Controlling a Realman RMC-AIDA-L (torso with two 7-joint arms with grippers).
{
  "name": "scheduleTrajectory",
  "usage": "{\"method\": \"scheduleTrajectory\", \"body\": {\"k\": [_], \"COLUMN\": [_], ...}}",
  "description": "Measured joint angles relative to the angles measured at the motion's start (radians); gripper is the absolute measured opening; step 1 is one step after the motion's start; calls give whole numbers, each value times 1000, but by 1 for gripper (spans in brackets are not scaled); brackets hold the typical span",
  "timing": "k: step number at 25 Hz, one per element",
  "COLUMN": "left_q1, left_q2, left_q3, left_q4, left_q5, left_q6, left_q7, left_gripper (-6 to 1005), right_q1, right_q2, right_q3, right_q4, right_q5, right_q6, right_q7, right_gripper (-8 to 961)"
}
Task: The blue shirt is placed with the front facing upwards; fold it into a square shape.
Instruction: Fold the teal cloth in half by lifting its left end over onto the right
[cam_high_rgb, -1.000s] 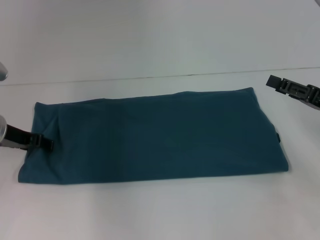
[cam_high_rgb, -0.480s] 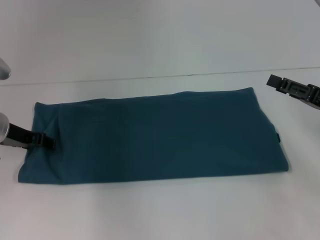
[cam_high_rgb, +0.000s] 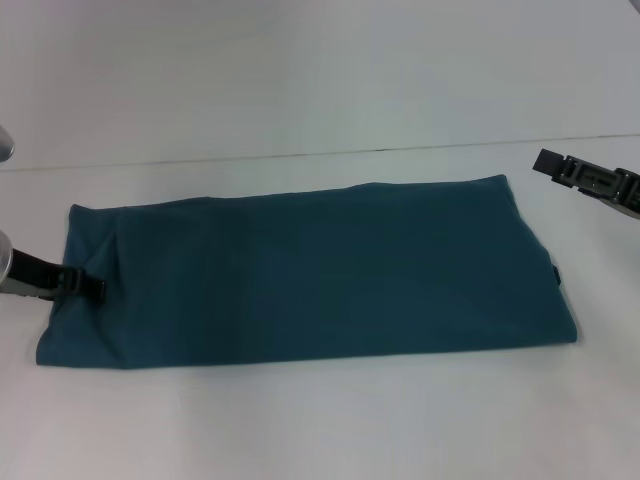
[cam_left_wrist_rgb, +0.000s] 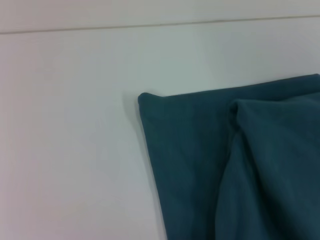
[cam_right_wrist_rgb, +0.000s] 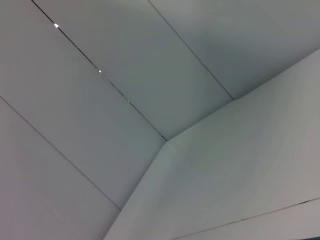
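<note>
Teal, 1 blue shirt (cam_high_rgb: 300, 275), 2 grippers, left gripper (cam_high_rgb: 88, 287) fingers pinching its edge, right gripper (cam_high_rgb: 560, 167) unclear.

White table (cam_high_rgb: 320, 430); pale panelled wall (cam_right_wrist_rgb: 100, 100)

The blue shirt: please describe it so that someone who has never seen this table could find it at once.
Look at the white table in front of the robot. The blue shirt lies flat across its middle as one long folded band, running from the left gripper at its left end toward the right gripper hanging past its far right corner. It is the only dark teal cloth there, with no print showing.
</note>
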Motion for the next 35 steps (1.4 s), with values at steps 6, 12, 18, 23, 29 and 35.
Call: {"method": "scheduleTrajectory", "body": {"k": [6,12,18,23,29,35], "left_q1": [0,-4,-12,-19,-22,-28], "left_q2": [0,-1,-2,-3,-7,-10], "left_q3": [7,24,38,42,61,63], "left_q4": [-1,-5,-13,-14,-15,-15], "left_q5": [0,0,0,0,0,-1], "left_q6": [6,9,13,14,16,16], "left_q7": [3,8,8,9,7,8], "left_gripper": [689,689,688,688,689,689], "right_q1": [0,0,0,0,0,0], "right_q2": [0,2,2,2,1,1], "right_q3": [1,2,2,2,2,2], "right_q4": [0,0,0,0,0,0], "right_q5": [0,0,0,0,0,0], "right_q6": [0,0,2,3,3,3], "right_q7": [0,0,0,0,0,0], "right_gripper": [745,745,745,745,745,745]}}
